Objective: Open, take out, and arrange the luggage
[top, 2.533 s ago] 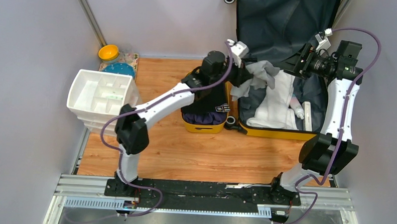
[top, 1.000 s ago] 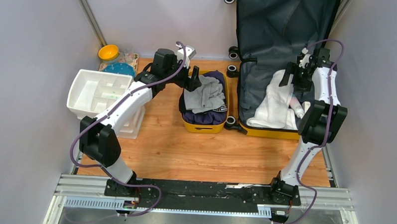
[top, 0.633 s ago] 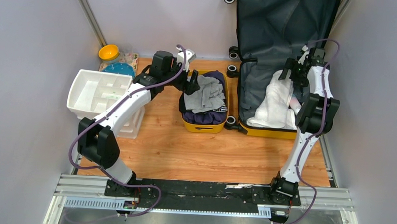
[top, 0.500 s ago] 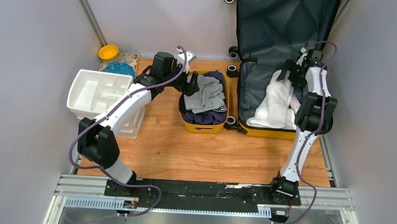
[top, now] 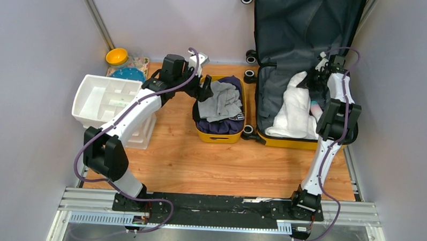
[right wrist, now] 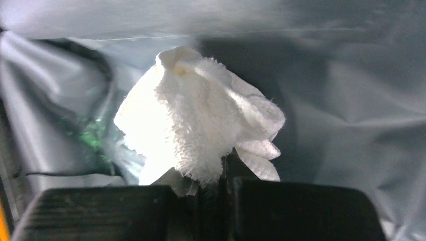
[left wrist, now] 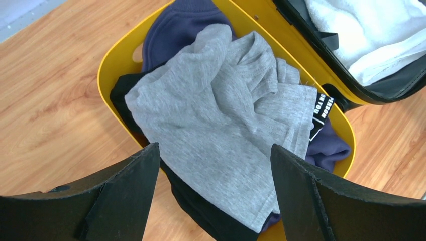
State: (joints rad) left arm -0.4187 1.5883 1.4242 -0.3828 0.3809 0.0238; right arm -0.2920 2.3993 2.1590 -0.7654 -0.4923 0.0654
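Note:
The yellow luggage (top: 285, 141) lies open at the right, its dark-lined lid (top: 306, 27) leaning on the back wall. A white towel (top: 295, 110) fills its lower half. My right gripper (top: 312, 79) is shut on the towel's far end, and a bunched white tuft (right wrist: 201, 120) sticks out above the closed fingers. My left gripper (top: 206, 89) hangs open over the left edge of the small yellow tub (top: 217, 136). Between its black fingers (left wrist: 125, 191) I see a grey garment (left wrist: 221, 125) lying on dark clothes. Nothing is in its grasp.
A white compartmented organiser (top: 109, 103) stands at the left. Behind it sit a yellow bowl (top: 117, 56) and a blue plate (top: 129, 74). The luggage wheels (top: 250, 75) stick out between tub and case. A small bottle (top: 315, 108) lies beside the towel.
The right gripper has closed on the towel's far end and bunched it up. The left gripper moved left and dropped the grey garment in the tub.

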